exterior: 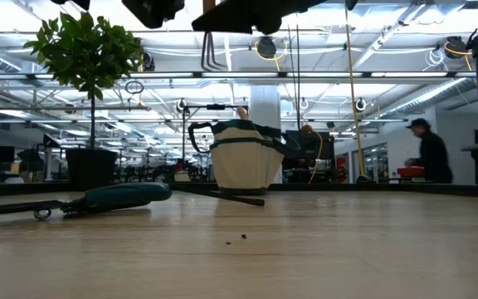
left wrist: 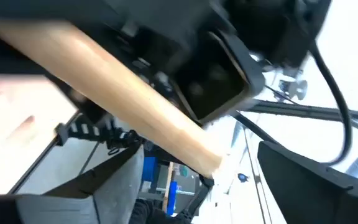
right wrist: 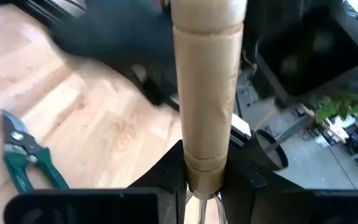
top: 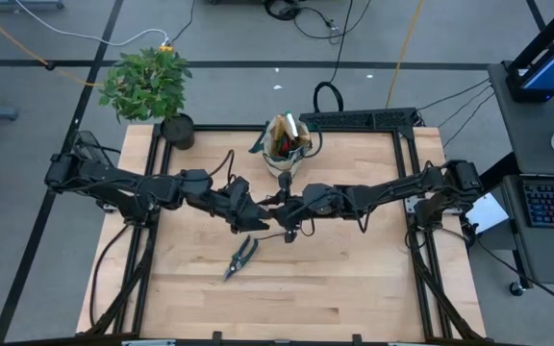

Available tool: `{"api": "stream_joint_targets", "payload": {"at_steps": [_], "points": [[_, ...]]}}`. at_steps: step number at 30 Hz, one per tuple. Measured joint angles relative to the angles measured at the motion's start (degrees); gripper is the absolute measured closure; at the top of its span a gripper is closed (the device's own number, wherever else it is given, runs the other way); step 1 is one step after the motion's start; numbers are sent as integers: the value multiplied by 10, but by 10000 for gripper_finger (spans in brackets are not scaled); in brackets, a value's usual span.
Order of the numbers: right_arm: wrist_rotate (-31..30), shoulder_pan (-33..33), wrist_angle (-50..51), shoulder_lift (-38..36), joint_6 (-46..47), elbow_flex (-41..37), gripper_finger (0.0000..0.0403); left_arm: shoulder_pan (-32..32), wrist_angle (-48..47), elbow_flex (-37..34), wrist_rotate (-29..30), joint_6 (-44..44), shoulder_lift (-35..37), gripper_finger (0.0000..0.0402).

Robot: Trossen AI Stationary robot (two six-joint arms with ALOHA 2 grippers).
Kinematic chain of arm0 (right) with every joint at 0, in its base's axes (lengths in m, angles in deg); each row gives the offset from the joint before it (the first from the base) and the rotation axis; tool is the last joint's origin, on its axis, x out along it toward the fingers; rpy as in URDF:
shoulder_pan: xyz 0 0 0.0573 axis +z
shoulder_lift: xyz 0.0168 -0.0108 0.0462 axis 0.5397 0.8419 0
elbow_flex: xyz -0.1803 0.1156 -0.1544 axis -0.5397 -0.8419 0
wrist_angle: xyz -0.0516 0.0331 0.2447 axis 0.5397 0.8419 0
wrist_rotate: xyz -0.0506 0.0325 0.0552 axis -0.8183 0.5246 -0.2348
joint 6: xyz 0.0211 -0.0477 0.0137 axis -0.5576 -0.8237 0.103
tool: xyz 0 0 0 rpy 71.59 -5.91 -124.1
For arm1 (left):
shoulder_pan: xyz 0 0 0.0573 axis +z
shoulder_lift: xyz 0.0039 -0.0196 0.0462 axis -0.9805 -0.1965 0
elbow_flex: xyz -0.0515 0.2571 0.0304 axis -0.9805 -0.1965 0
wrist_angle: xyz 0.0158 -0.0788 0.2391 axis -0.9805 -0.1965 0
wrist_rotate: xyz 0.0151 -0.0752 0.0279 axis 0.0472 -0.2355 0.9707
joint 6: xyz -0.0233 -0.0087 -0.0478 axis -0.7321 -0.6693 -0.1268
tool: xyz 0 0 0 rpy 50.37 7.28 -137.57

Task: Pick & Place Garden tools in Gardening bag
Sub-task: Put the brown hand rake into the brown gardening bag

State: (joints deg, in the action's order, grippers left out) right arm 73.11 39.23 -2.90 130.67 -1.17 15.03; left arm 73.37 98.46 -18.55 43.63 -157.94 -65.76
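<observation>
Teal-handled shears (right wrist: 23, 162), tan tool handle (right wrist: 207, 93)

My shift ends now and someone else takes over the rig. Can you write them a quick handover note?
Right gripper: shut on a wood-handled tool, held above mid-table.
Left gripper: right beside it, at the same tool.
Pruning shears: lying on the table, nearer the front than the grippers.
Gardening bag: upright at the back edge, some items already inside.
Left: bag the held tool, then the shears.

Leafy plant (top: 146, 82) in a black pot (top: 177, 131) sits at the far left corner of the wood table (top: 354, 279). Keyboard (top: 553, 202) on a desk right of table. Person (exterior: 429, 156) in dark clothes far behind table, w/ a cap.
</observation>
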Motion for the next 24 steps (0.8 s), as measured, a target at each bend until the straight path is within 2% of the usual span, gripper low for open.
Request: {"api": "stream_joint_targets", "payload": {"at_steps": [6,12,15,24], "points": [[0,-14,15,0,0,0,345,0,39,1,7,26,10,48],[0,-49,14,0,12,0,345,1,22,1,24,104,44,40],[0,-74,1,0,15,-1,345,2,-17,0,30,158,69,43],[1,-153,-67,0,43,-1,345,2,-271,0,89,228,156,41]]}}
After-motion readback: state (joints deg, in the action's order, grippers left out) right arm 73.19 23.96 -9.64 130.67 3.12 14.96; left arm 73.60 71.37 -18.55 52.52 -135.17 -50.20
